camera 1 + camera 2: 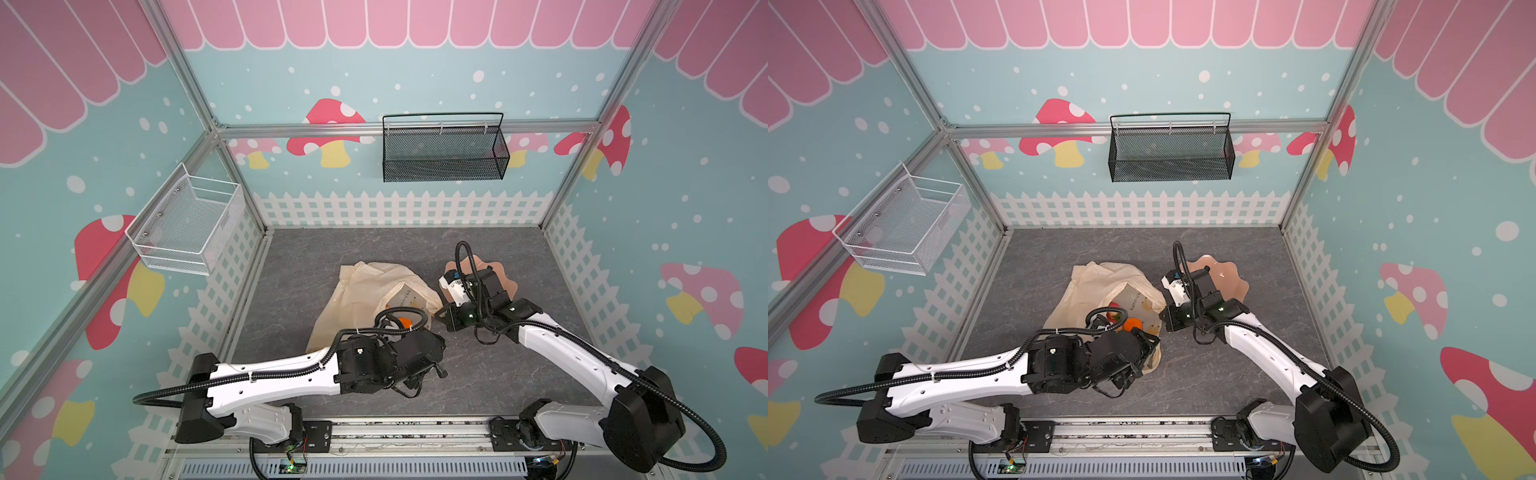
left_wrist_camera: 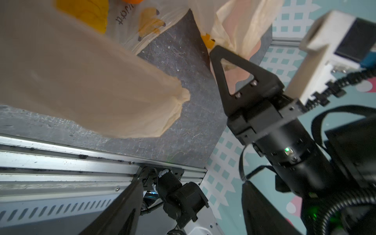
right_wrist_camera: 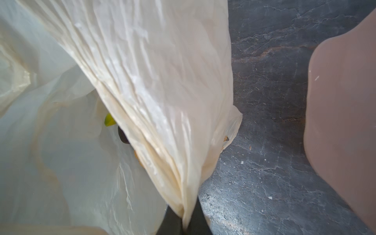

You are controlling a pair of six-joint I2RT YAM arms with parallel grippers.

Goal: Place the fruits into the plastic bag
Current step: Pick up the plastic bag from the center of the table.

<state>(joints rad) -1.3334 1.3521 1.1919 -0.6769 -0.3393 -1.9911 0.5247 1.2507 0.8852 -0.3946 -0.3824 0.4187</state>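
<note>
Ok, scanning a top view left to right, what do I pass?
White mesh basket → plastic bag → right gripper, shut on the bag's edge → pink bowl.

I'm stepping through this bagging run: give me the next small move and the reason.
Probably lift the left gripper clear of the plastic bag: its jaws are open and empty near the mouth, an orange tangerine and a red fruit already lie inside, and the right gripper is shut on the bag's edge.
</note>
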